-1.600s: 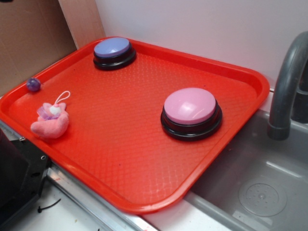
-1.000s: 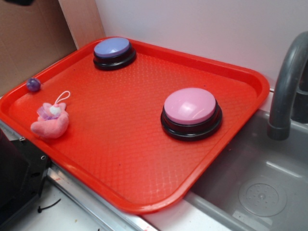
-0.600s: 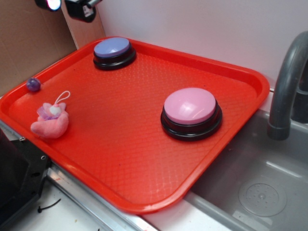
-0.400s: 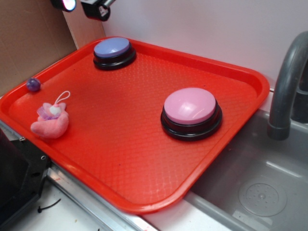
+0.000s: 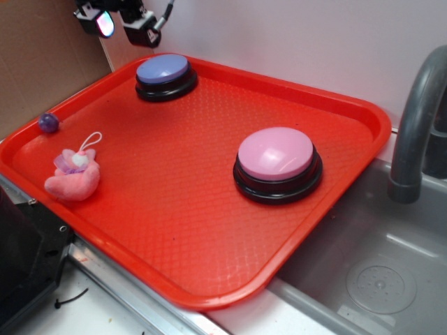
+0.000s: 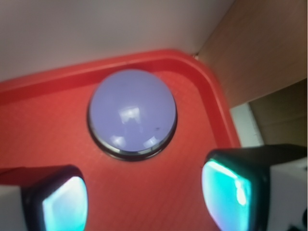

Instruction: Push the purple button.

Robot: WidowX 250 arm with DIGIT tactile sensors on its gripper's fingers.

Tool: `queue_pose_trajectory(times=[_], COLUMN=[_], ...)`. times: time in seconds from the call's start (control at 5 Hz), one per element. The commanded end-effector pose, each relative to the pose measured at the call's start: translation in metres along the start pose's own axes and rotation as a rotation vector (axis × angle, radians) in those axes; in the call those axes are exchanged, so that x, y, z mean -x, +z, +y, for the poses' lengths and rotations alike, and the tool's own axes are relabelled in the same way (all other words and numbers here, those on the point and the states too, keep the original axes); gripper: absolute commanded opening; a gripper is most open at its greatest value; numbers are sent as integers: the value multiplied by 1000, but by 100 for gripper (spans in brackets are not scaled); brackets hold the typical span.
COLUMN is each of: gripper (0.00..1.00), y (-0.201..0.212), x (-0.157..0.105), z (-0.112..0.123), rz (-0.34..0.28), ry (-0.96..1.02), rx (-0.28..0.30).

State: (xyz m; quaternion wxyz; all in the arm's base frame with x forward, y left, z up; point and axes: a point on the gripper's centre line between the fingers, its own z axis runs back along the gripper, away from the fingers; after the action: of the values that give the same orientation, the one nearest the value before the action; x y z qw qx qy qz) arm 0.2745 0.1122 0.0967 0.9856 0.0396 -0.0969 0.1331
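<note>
Gripper (image 5: 124, 26) drops lower into view than a moment ago, hovering above the tray's far-left corner | fingers spread apart, gripping nothing | purple button (image 5: 163, 70) sits untouched in that corner of the red tray (image 5: 174, 209)

Pale, plain wall (image 5: 293, 42) behind my workspace, evenly lit. Brown cardboard panel (image 5: 42, 56) stands at the far left corner. Grey sink basin (image 5: 370, 258) sits low at right, its round drain (image 5: 380, 286) visible. Curved grey faucet (image 5: 415, 118) rises at the right edge.
</note>
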Motion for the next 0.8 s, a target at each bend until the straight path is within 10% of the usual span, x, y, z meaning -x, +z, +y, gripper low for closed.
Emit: queue_pose_trajectory(times=[0.0, 0.6], gripper=[100, 100], y=[-12, -33], x=[-29, -33], z=[23, 25], rz=[-50, -28], ry=[69, 56], rx=[-29, -9])
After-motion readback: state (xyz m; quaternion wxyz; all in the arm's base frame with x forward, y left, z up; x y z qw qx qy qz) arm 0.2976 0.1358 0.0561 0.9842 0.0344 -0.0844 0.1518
